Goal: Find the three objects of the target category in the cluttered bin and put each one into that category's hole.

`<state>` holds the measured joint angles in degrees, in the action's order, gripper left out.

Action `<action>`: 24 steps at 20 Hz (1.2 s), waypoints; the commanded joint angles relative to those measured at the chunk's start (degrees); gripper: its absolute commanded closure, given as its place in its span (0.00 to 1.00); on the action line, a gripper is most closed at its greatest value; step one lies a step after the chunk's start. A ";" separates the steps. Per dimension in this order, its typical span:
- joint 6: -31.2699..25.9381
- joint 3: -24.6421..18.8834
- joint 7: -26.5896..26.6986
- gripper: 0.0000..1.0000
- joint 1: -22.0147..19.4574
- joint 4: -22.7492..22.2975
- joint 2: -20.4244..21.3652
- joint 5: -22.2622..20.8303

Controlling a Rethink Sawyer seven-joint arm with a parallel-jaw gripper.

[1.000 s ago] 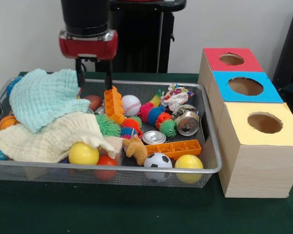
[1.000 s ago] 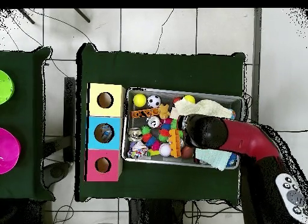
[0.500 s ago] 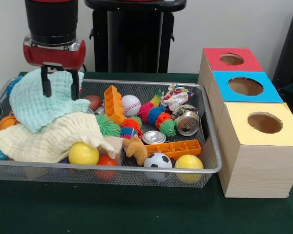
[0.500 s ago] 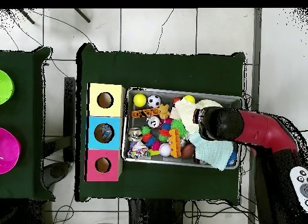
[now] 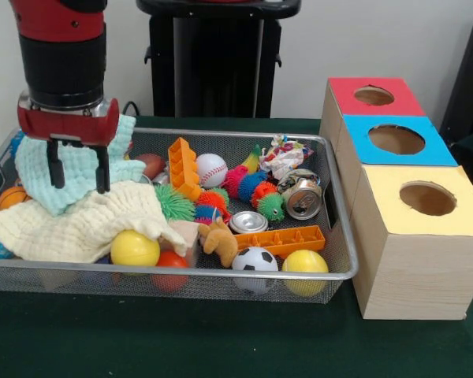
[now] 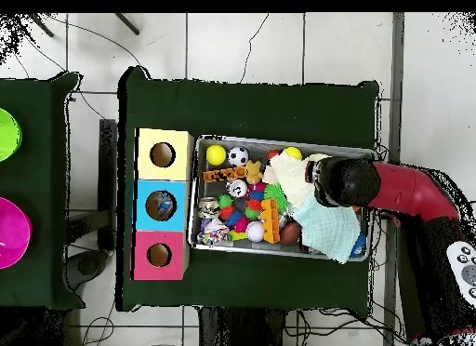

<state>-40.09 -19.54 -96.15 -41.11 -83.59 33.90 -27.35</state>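
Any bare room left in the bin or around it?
Bare green table lies in front of the bin. Inside it is crowded: cloths under the open pincer, toys elsewhere; only a mesh strip beside the crushed can is free.

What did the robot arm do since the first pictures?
The gripper slid from the orange block across the bin to the green cloth and lowered over it, open, holding nothing. Toys, cloths and boxes stayed put.

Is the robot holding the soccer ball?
No. The soccer ball lies at the bin's front rim, while the open end effector hangs over the mint cloth.
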 commanded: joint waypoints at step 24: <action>-0.14 -5.11 11.08 1.00 -0.69 4.71 -10.10 -10.44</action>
<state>-40.07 -21.92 -96.15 -42.33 -79.75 24.86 -33.99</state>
